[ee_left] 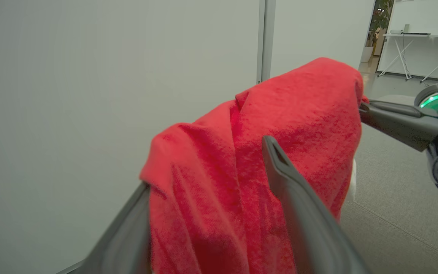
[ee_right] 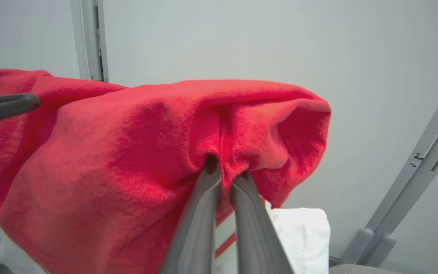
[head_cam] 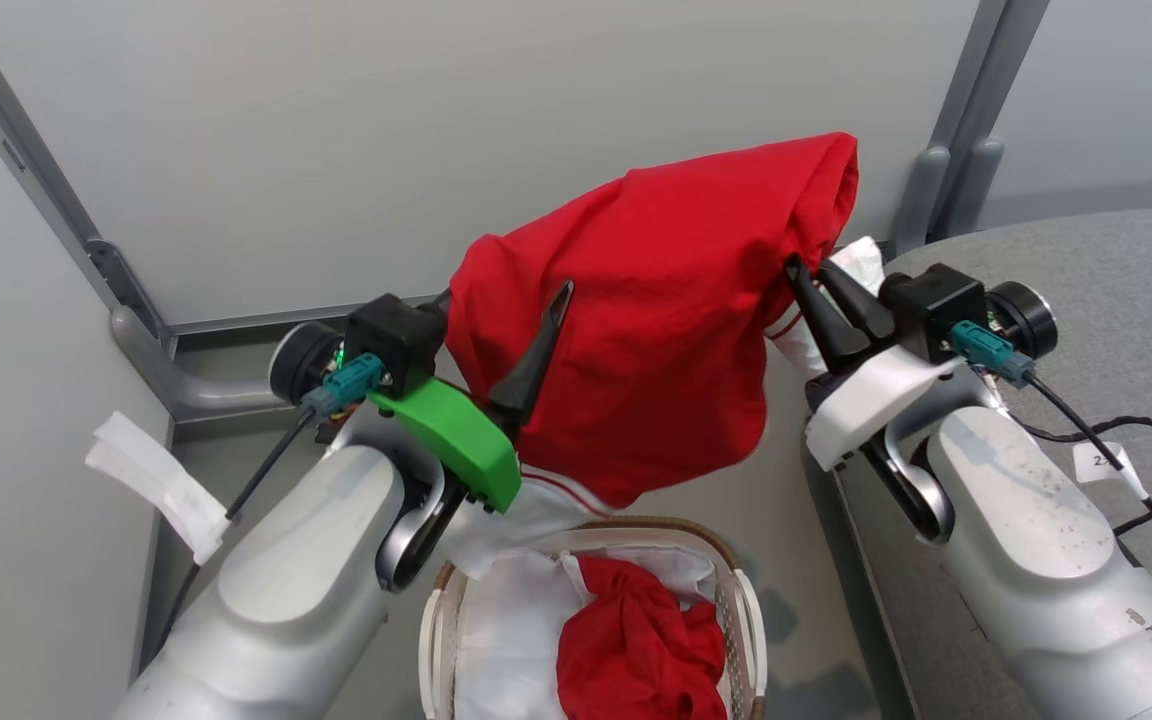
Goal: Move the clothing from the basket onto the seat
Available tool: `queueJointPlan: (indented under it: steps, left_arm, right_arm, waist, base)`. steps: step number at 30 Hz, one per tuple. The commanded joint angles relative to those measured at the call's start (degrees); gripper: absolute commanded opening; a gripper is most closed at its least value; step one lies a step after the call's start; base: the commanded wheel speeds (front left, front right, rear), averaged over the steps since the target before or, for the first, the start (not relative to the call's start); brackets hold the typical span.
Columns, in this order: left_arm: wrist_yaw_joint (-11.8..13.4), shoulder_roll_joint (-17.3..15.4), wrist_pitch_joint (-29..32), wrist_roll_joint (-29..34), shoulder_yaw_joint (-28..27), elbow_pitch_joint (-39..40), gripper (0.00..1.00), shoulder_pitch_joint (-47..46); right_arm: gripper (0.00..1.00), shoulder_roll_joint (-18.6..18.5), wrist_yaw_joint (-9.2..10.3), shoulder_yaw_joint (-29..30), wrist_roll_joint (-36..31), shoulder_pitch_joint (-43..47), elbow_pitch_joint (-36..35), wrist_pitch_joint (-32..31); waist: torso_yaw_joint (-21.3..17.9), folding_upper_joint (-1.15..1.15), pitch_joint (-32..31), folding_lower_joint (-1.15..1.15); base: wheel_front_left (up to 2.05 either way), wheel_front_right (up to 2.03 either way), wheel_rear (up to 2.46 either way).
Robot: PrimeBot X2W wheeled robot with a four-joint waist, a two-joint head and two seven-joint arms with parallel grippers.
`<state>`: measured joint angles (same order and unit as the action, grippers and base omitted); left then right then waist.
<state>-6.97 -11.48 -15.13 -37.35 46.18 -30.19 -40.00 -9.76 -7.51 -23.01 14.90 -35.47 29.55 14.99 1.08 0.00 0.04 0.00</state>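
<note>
Bright, even, diffuse indoor light; soft faint shadows on the floor (head_cam: 798,560). In wrist views the clothing (ee_left: 242,171) looks grainy, slightly blurred.

A small white tag (head_cam: 1102,461) on a black cable (head_cam: 1064,409) bears a number beginning with "2"; the rest is too small to read.

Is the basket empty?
Not empty. One crumpled red garment lies inside the basket, on its white liner.
</note>
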Motion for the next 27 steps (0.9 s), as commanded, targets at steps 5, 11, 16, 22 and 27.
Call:
queueJointPlan:
  steps: [5,11,16,22,27]
  left_arm:
    - [-0.03,0.80,-0.04,2.14,-2.18,-1.69,1.00,4.58]
    - [-0.21,1.88,-0.04,4.51,-5.31,-2.55,1.00,9.30]
    - [-0.41,3.55,-0.03,6.34,-8.10,-2.02,1.00,12.87]
    - [-0.53,5.46,-0.03,8.61,-10.59,-0.66,1.00,16.38]
    - [-0.61,6.60,-0.03,9.82,-11.76,0.20,1.00,18.38]
  right_arm:
    - [0.00,-1.05,0.04,4.39,-1.58,2.03,-0.69,0.30]
    - [0.00,-1.66,0.04,8.75,-2.74,3.80,-1.54,0.30]
    - [0.00,-2.15,0.04,10.29,-3.47,5.46,-2.31,0.30]
    - [0.00,-2.19,0.04,11.44,-3.98,7.05,-2.71,0.30]
    - [0.00,-1.90,0.04,12.35,-4.31,7.68,-3.01,0.30]
  waist:
    - [-0.32,0.00,-0.14,0.00]
    - [-0.75,0.00,-0.32,0.00]
    - [-1.09,0.00,-0.27,0.00]
    - [-1.73,0.00,-0.01,0.00]
    - [-2.35,0.00,0.18,0.00]
  base:
    - [0.00,0.00,0.00]
    - [0.00,0.00,0.00]
    - [0.00,0.00,0.00]
    - [0.00,0.00,0.00]
    - [0.00,0.00,0.00]
